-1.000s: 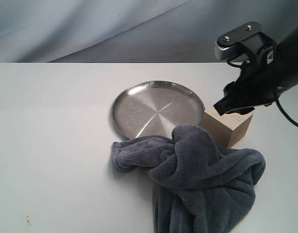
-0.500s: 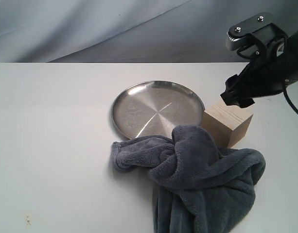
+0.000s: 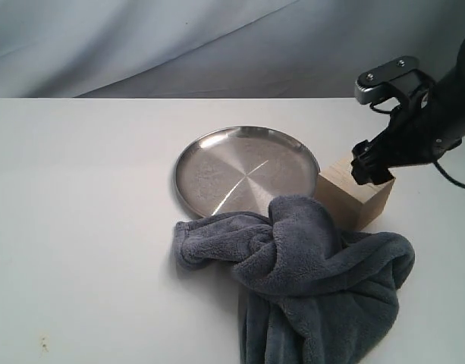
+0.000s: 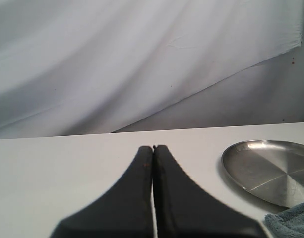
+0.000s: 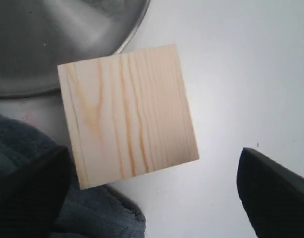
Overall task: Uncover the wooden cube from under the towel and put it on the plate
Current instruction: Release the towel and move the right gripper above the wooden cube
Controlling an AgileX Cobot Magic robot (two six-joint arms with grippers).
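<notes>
- A smooth white table [image 3: 88, 227] fills most of the scene.
- A pale grey-blue sheet [image 3: 141, 45] hangs behind the table's far edge in long, soft folds.
- Tiny dark specks [image 3: 43, 345] mark the table's near left part.

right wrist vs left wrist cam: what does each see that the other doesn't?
Right wrist only: the wooden cube from above, uncovered, with the open right tool set either side of it, not touching. Left wrist only: the shut left tool and the draped backdrop. Both: part of the plate, a bit of the towel and the white table.
</notes>
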